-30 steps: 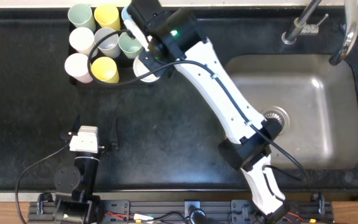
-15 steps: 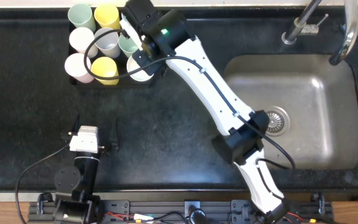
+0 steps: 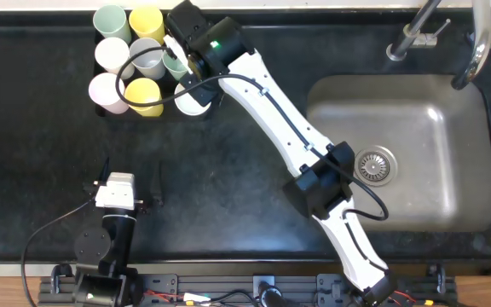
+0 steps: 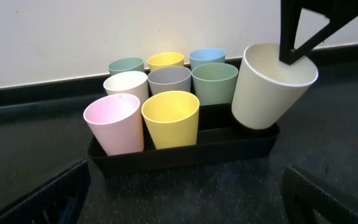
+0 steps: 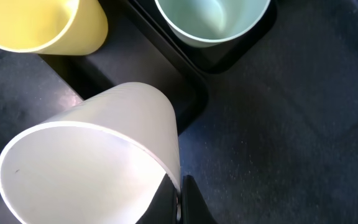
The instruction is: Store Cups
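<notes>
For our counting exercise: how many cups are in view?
9. In the tray: back green, back yellow, blue, middle white, grey, middle green, pink, front yellow. Ninth: tilted cup in the right claw.

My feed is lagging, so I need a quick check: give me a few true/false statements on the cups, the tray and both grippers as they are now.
1. The right gripper holds a white cup by its rim. True.
2. The pink cup lies on its side on the counter. False: it stands upright in the tray.
3. The left gripper is open and holds nothing. True.
4. The white cup stands upright in its slot. False: it hangs tilted at the tray's corner.
</notes>
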You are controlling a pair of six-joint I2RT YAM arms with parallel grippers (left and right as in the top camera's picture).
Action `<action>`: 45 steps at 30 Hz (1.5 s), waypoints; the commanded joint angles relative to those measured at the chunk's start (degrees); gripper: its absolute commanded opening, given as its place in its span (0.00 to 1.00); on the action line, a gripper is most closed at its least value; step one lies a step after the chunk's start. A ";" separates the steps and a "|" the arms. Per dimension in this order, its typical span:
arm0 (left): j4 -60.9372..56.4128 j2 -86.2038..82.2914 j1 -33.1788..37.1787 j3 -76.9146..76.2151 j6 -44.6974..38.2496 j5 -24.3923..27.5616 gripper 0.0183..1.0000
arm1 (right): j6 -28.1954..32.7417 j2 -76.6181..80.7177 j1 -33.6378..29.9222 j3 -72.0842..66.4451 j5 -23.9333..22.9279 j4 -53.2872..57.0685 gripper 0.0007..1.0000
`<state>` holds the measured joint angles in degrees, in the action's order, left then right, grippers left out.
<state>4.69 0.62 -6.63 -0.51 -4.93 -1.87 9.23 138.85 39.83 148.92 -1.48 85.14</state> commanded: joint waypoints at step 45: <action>0.13 -0.46 0.26 0.07 -1.25 0.57 1.00 | 2.38 4.63 -0.85 1.18 0.70 -4.15 0.04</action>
<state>4.69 0.64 -6.63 -0.51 -4.93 -1.87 11.03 142.15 39.03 148.92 -1.48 81.19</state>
